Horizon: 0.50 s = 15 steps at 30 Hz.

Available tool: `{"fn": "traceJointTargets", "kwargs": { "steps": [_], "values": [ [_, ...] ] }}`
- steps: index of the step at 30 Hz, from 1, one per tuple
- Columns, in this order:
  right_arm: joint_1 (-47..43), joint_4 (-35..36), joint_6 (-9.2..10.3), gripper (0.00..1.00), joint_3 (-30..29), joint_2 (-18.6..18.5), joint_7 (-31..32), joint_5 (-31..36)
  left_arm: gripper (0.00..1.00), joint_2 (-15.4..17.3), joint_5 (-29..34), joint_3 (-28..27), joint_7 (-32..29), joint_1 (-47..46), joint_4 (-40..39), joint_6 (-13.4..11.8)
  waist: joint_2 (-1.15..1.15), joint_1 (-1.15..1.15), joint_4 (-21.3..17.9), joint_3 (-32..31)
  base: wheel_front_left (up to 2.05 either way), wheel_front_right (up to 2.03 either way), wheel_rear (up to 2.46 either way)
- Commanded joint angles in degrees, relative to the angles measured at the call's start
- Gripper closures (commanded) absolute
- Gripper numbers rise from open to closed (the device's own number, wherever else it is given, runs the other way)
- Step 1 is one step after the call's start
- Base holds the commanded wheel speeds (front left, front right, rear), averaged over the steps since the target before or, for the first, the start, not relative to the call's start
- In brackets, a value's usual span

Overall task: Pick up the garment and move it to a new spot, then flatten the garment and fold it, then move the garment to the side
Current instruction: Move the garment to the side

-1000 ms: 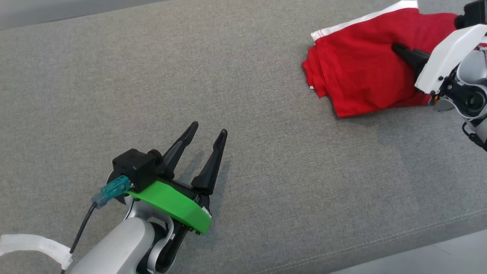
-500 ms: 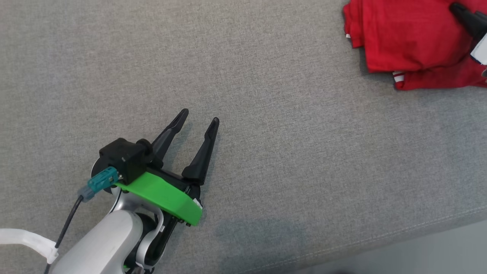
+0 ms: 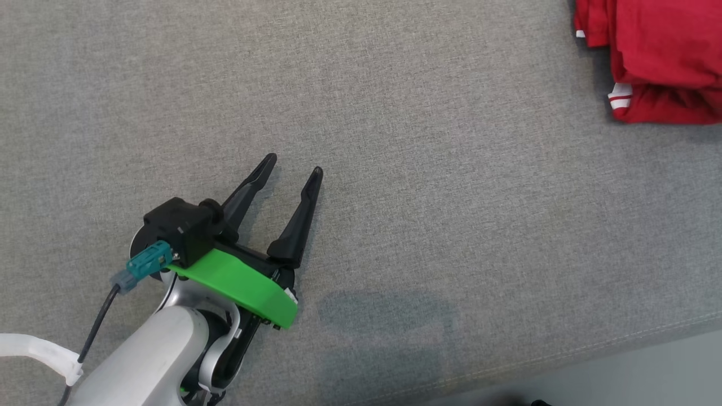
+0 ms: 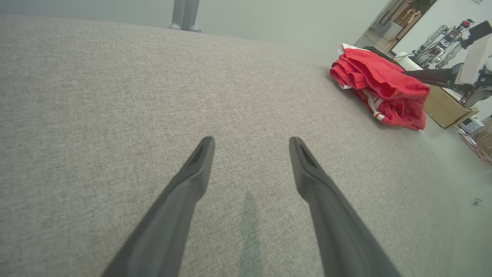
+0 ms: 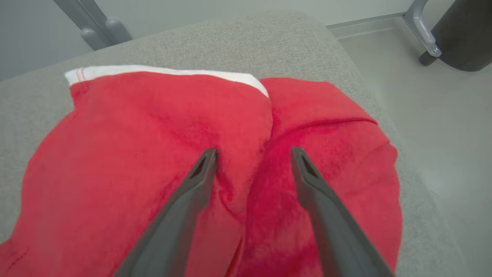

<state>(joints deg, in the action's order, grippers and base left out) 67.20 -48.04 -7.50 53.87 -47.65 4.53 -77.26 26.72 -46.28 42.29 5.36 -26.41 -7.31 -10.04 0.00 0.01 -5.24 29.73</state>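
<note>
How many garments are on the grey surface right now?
1. A red garment, loosely folded, at the upper right of the grey surface in the head view. Its folds could hide something smaller.

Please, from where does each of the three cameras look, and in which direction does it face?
Head view: from the robot's head, facing down on the grey fabric surface; shows the open left pincer and its forearm.
Left wrist view: low over the surface, along the left pincer, toward the red garment at upper right.
Right wrist view: close above the garment, along the open right pincer.
Shared: all three show the garment.
</note>
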Motion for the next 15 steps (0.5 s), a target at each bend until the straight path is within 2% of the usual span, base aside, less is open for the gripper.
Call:
{"fn": "traceJointTargets", "kwargs": {
  "steps": [1, 8, 15],
  "values": [
    [0.5, -2.4, 0.02, 0.0, 0.3, 0.0, -0.6, 1.0, 0.0, 0.3, 0.1, -0.3, 0.2, -0.6, 0.1, -0.1, 0.0, -0.01, 0.0, -0.2, 0.0, 0.0, 0.0],
    [1.0, -11.1, 0.02, 0.0, 1.8, 3.0, -3.6, 4.0, 0.0, -0.5, -0.6, -0.1, 1.2, 0.2, 1.3, 0.4, 0.0, -0.01, -0.3, -3.0, 0.0, 0.0, 0.0],
    [-1.3, -8.4, 0.02, 0.0, 3.8, 4.2, -9.5, 6.1, 0.0, -1.2, -1.8, -0.2, 2.9, 2.2, 3.0, 0.8, 0.0, -0.01, -1.8, -9.0, 0.0, 0.0, 0.0]
  ]
}}
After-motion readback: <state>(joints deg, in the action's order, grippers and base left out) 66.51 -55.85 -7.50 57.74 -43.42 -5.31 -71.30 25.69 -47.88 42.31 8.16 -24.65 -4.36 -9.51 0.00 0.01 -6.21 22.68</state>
